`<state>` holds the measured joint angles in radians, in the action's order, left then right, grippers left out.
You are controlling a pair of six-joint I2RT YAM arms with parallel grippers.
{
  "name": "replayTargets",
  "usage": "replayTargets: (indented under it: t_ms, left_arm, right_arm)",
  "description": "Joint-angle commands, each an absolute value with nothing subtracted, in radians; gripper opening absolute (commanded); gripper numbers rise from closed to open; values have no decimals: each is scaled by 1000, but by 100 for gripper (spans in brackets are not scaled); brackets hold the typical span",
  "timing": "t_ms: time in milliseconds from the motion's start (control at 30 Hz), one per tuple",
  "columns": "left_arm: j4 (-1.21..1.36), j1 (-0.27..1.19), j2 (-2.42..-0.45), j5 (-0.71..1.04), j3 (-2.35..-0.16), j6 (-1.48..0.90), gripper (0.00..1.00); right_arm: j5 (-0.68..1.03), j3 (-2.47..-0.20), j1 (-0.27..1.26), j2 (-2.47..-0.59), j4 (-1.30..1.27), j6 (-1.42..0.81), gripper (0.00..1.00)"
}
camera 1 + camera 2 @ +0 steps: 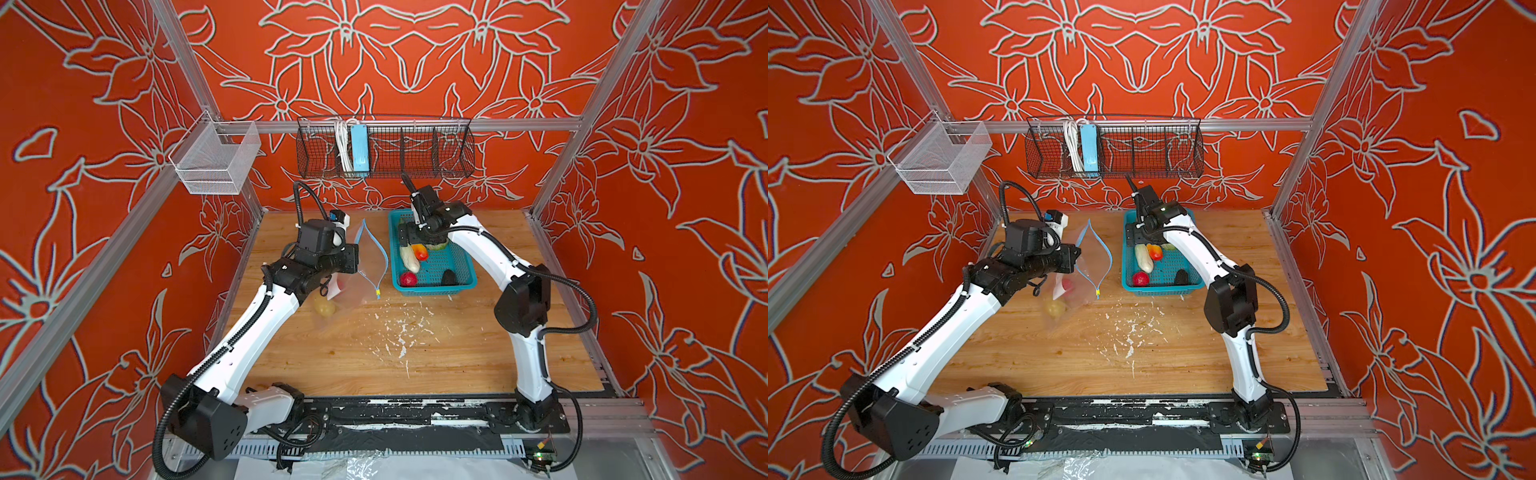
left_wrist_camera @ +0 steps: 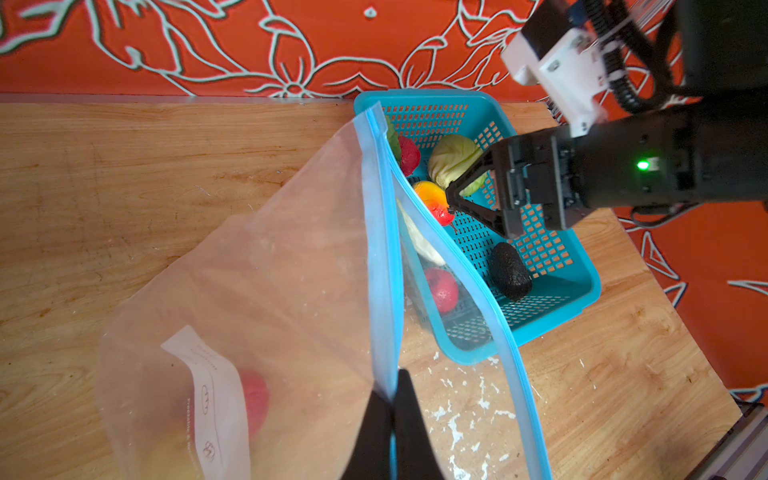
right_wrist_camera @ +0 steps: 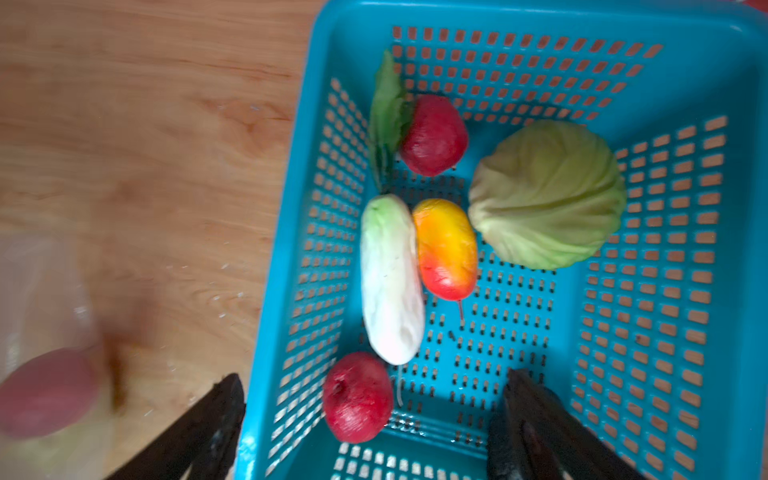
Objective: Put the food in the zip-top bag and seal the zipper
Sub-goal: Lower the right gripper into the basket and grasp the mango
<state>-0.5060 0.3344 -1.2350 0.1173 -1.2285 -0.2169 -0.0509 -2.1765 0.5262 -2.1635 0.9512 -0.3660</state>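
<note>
My left gripper (image 2: 392,399) is shut on the blue zipper (image 2: 378,249) edge of the zip-top bag (image 1: 365,270) and holds it up with its mouth gaping toward the basket. A red berry (image 2: 255,399) and a yellow potato (image 1: 325,307) lie inside the bag. My right gripper (image 3: 374,380) hangs open over the teal basket (image 1: 434,289), nothing between its fingers. In the basket lie a cabbage (image 3: 544,195), a white radish, an orange-red fruit (image 3: 446,249), two red berries (image 3: 434,135), a green leaf (image 3: 388,112) and a black piece (image 2: 510,270).
The basket stands at the back middle of the wooden table (image 1: 457,353), just right of the bag. White flecks (image 1: 401,332) dot the wood in front. A black wire basket (image 1: 415,153) hangs on the rear rail and a white mesh basket (image 1: 216,162) on the left rail.
</note>
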Motion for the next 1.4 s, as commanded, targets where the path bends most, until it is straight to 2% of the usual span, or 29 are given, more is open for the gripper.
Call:
replayTargets:
  t_ms: [0,500,900,1367]
  left_arm:
    - [-492,333,-1220,125,-1221,-210,0]
    - [-492,333,-1220,126,-1218,-208,0]
    - [-499,333,-1239,141,-1226,-208,0]
    - [-518,333,-1250,113,-1238,-196,0]
  right_arm:
    - [-137,-2231,517,-2206,1041,-344,98]
    - [-72,-2238,473,-2294,1017,-343,96]
    - [-42,-2396,448,-2410,1054,-334,85]
    - [-61,-2415,437,-2479,1003,-334,73]
